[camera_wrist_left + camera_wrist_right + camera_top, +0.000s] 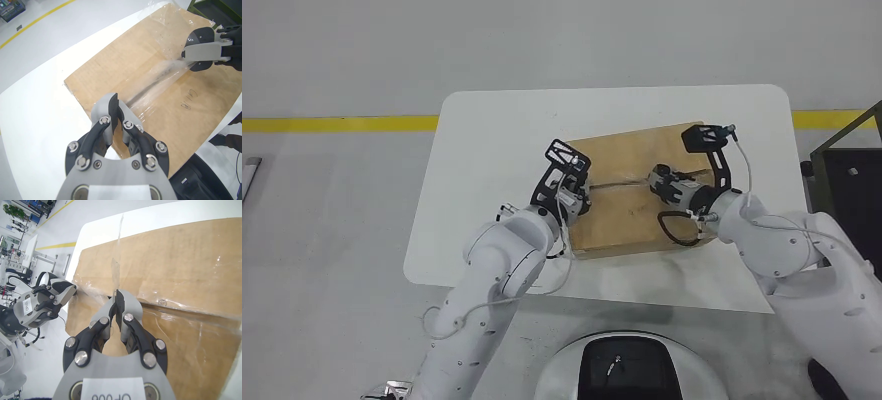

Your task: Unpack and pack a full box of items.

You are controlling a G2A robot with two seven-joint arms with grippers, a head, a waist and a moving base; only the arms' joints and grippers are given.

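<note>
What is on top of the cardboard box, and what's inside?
Clear tape runs along the seam of the cardboard box; the right gripper pinches a lifted strip of it. The box is shut, so anything inside is hidden.

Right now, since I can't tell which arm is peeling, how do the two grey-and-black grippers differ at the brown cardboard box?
The right gripper pinches a lifted strip of clear tape; the left gripper shows nothing between its pads. The right gripper sits partway along the taped seam; the left gripper is at the seam's end, by the edge of the brown cardboard box. Both are shut.
</note>
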